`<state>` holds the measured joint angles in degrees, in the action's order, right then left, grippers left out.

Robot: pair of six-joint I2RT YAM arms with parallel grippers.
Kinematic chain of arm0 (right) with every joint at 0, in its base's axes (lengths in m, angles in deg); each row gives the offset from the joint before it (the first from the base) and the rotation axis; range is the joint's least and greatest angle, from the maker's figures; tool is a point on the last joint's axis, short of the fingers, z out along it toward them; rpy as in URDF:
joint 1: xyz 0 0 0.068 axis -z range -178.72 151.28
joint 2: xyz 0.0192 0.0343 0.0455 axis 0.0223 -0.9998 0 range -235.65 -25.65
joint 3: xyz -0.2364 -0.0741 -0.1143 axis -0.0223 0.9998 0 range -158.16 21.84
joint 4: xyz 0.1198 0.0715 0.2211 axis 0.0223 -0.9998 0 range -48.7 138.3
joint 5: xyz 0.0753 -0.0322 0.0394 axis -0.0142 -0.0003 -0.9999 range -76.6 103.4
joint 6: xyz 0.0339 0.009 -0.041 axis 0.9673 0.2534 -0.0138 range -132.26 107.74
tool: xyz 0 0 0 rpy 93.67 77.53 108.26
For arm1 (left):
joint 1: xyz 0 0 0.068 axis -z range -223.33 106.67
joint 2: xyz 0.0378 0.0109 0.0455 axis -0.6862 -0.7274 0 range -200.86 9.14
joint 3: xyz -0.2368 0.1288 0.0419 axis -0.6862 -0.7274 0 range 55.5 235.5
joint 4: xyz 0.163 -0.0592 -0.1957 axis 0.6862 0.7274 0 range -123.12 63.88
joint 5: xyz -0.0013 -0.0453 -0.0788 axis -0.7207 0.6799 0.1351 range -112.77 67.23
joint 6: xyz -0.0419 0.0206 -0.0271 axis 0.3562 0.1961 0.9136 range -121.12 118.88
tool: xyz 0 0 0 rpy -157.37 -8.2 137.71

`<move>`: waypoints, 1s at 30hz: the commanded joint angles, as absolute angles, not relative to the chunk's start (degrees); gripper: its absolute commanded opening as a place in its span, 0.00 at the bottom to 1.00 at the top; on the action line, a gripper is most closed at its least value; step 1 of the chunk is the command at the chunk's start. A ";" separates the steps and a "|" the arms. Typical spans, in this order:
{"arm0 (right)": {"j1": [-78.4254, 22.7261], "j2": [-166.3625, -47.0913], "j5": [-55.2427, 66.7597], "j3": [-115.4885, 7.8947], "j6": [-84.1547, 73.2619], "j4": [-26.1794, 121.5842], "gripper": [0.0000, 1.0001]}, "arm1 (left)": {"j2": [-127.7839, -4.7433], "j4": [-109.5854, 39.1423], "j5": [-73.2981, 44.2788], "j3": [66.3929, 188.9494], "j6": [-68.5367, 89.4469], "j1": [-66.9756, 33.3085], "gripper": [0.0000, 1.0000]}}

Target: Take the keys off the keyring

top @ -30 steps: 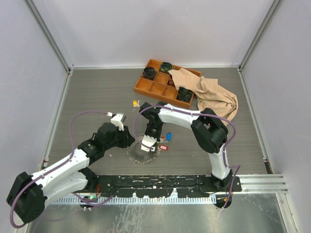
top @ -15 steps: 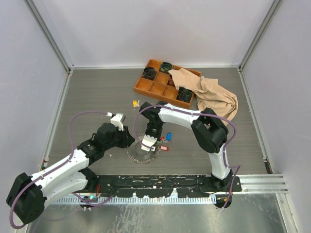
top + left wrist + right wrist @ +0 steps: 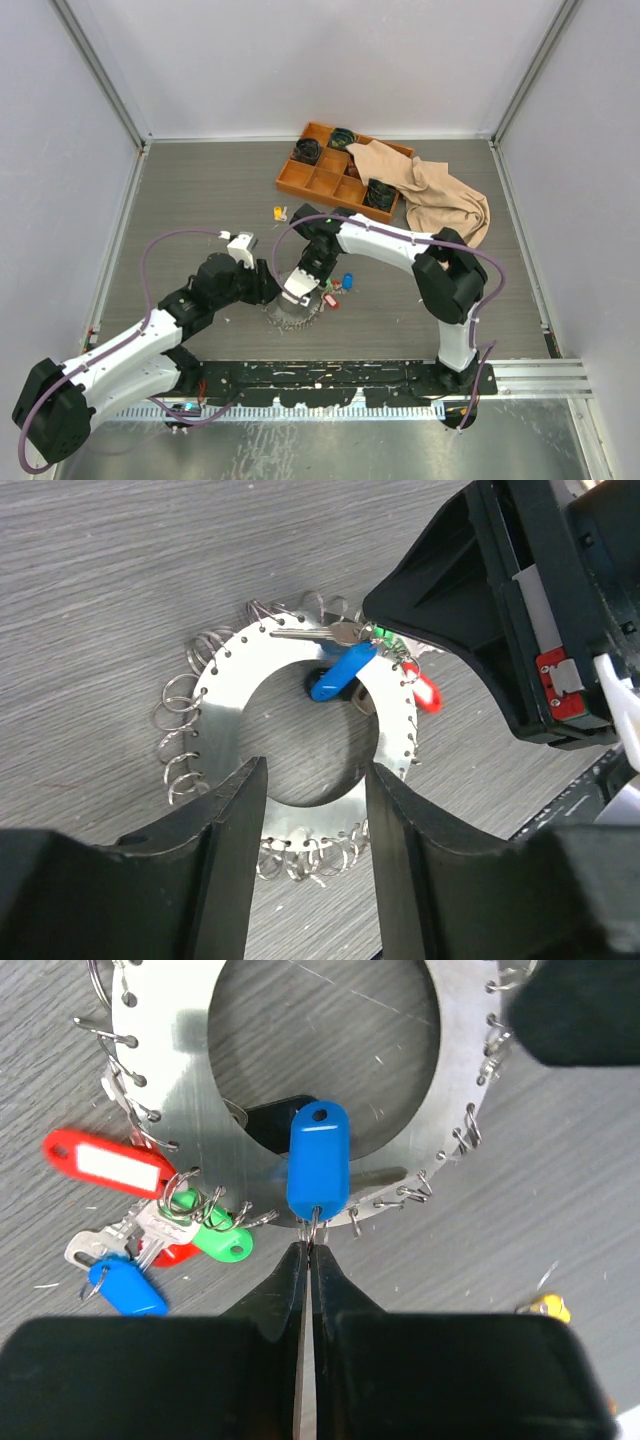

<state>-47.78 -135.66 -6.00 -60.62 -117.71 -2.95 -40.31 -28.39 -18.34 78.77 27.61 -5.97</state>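
Note:
The keyring (image 3: pixel 235 680) is a flat silver ring-shaped plate with several small wire loops along its rim, lying on the table (image 3: pixel 290 314). The keys hang in a cluster at one edge: a silver key (image 3: pixel 110 1240) with a red tag (image 3: pixel 105 1160), a green tag (image 3: pixel 220 1238) and a small blue tag (image 3: pixel 125 1285). My right gripper (image 3: pixel 308 1248) is shut on the wire loop of a larger blue tag (image 3: pixel 318 1165) that lies across the plate. My left gripper (image 3: pixel 315 800) is open, its fingers (image 3: pixel 240 820) above the plate's near rim.
An orange compartment tray (image 3: pixel 300 178) sits at the back, partly covered by a beige cloth (image 3: pixel 440 200). A small yellow piece (image 3: pixel 280 212) lies behind the plate. Grey walls close in both sides, and a black rail (image 3: pixel 330 378) runs along the near edge.
My right jaws have closed onto the blue tag's loop and risen slightly. My left jaws have spread wider.

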 commanded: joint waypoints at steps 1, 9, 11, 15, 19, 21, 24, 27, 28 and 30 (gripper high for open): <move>-47.94 -128.39 -3.43 -58.01 -104.59 4.01 0.01 | -38.88 -36.92 -14.16 78.11 29.31 -6.34 0.49; -46.89 -119.92 -5.42 -49.87 -89.23 13.57 0.01 | -34.21 -46.06 -10.68 74.19 14.99 -6.42 0.62; -45.93 -118.11 -8.22 -48.42 -86.04 15.44 0.01 | -32.50 -52.65 -7.79 71.08 10.95 -6.42 0.62; -42.36 -114.28 -16.40 -44.77 -81.28 18.38 0.01 | -31.55 -65.59 -2.71 66.37 6.46 -6.42 0.63; -40.23 -111.03 -20.35 -41.20 -79.56 20.47 0.01 | -32.85 -70.83 0.44 66.56 2.77 -6.38 0.64; -40.04 -110.20 -20.71 -39.98 -79.20 21.16 0.01 | -33.97 -72.60 0.81 67.17 0.63 -6.33 0.65; -39.84 -109.67 -21.76 -39.77 -79.06 20.60 0.01 | -37.70 -74.35 0.42 69.42 -1.37 -6.20 0.65; -39.53 -109.76 -23.19 -40.67 -78.74 19.35 0.01 | -43.29 -75.06 0.16 72.45 -3.96 -4.63 0.66; -39.49 -109.76 -23.40 -40.80 -78.79 19.11 0.01 | -45.07 -75.34 0.01 73.23 -5.47 -4.29 0.66; -39.17 -109.91 -24.31 -40.94 -78.73 18.66 0.01 | -48.40 -76.37 0.39 74.28 -7.06 -4.11 0.66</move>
<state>-39.72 -112.01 -19.81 -39.33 -80.01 17.45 -43.94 -69.35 -0.64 70.42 -1.00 -5.01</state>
